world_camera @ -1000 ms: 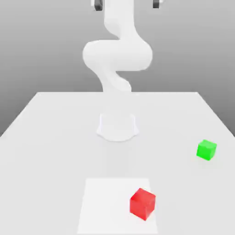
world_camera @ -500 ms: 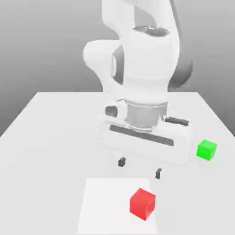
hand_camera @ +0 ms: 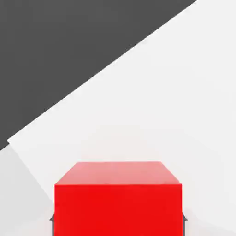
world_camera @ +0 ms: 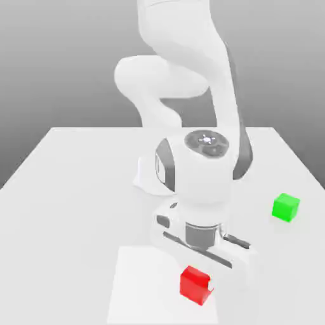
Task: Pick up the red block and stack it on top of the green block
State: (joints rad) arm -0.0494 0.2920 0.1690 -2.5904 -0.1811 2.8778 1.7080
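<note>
The red block [world_camera: 195, 284] sits on a white square patch [world_camera: 139, 285] near the front of the table. My gripper [world_camera: 204, 259] has come down right over it, and the hand covers the block's far side. In the hand view the red block [hand_camera: 118, 205] lies close between my fingers, with thin dark fingertips [hand_camera: 51, 224] pressed against its two sides, so the gripper is shut on it. The block still rests on the surface. The green block [world_camera: 285, 207] stands apart on the table at the exterior view's right.
The arm's round base [world_camera: 147, 178] stands at the middle of the light grey table [world_camera: 63, 203], behind the hand. The table's far edge runs against a grey backdrop.
The arm swung down from high above to the red block. The fingers, wide apart half a second ago, have shut on the block's sides. Both blocks stay where they were.
</note>
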